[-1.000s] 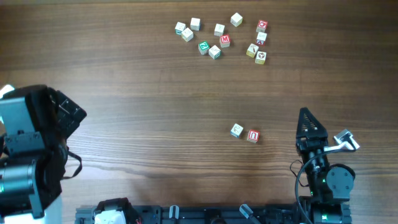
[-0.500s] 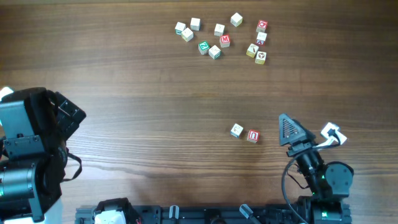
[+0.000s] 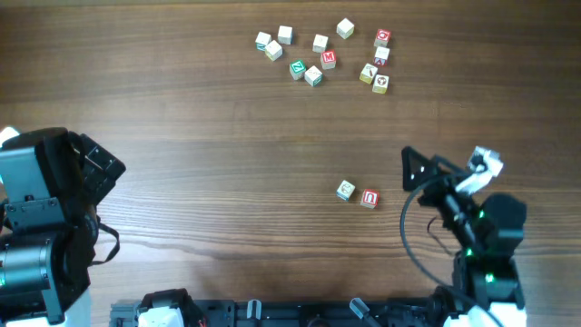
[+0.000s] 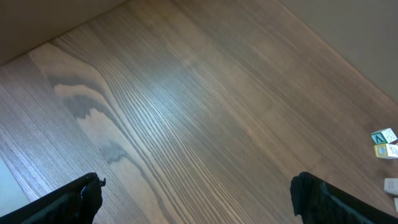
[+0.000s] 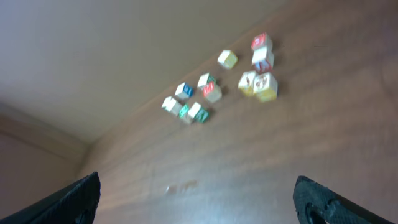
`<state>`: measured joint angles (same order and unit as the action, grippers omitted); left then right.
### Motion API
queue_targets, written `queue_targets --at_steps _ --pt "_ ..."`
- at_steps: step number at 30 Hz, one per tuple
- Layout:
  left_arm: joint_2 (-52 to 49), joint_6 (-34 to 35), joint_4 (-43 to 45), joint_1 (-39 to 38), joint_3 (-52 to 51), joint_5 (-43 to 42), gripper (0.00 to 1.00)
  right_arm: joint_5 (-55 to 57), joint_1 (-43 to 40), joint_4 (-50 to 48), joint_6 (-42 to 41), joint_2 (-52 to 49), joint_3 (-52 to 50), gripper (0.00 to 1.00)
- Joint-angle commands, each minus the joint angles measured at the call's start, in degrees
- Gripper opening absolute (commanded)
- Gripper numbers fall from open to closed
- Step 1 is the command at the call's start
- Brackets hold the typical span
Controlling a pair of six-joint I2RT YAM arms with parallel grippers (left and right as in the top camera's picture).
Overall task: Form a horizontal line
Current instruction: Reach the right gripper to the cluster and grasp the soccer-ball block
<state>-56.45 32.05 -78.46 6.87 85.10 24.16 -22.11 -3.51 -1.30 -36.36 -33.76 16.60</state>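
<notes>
Several small letter cubes lie in a loose cluster [image 3: 322, 56] at the far side of the wooden table; the cluster also shows in the right wrist view [image 5: 214, 93]. Two cubes sit side by side near the middle: a pale blue-marked cube [image 3: 345, 190] and a red cube [image 3: 369, 198]. My right gripper [image 3: 413, 169] is open and empty, just right of the red cube and pointing left; its fingers are wide apart in the right wrist view [image 5: 199, 196]. My left gripper [image 3: 102, 169] is open and empty at the far left, over bare wood [image 4: 196, 196].
The table [image 3: 200, 136] is brown wood grain. A few cubes show at the right edge of the left wrist view [image 4: 385, 143]. The arm bases and a black rail [image 3: 272, 313] line the near edge.
My right arm has swung its gripper left and away from the near edge, closer to the red cube. The left arm and all cubes have not moved.
</notes>
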Motion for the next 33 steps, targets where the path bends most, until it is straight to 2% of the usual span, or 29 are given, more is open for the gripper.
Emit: queue_targets --at_steps 1,5,10,16,19,22,29,30,33 --pt "0.09 0.59 0.15 0.44 0.04 -0.28 1.0 2.47 0.28 0.7 6.43 -11.67 10.01 1.0" --pt "0.09 0.57 0.15 0.44 0.04 -0.28 1.0 2.45 0.31 5.31 7.76 -25.7 20.96 1.0" --pt "0.09 0.57 0.15 0.44 0.04 -0.28 1.0 3.89 0.85 15.69 16.5 -43.58 38.4 1.0" --pt "0.09 0.57 0.15 0.44 0.04 -0.28 1.0 10.62 3.23 18.84 23.82 -57.9 50.71 0.99" --pt "0.09 0.57 0.15 0.44 0.04 -0.28 1.0 10.82 5.11 18.29 25.88 -62.95 53.31 0.99" --pt "0.09 0.57 0.15 0.44 0.04 -0.28 1.0 16.94 7.37 15.32 25.86 -67.3 53.66 0.99" --pt "0.09 0.57 0.15 0.44 0.04 -0.28 1.0 19.85 10.51 8.83 27.45 -77.85 53.66 0.94" --pt "0.09 0.57 0.15 0.44 0.04 -0.28 1.0 19.85 10.84 4.94 27.17 -81.11 53.66 0.91" --pt "0.09 0.57 0.13 0.44 0.04 -0.31 1.0 22.05 10.84 3.23 26.93 -82.44 53.66 0.88"
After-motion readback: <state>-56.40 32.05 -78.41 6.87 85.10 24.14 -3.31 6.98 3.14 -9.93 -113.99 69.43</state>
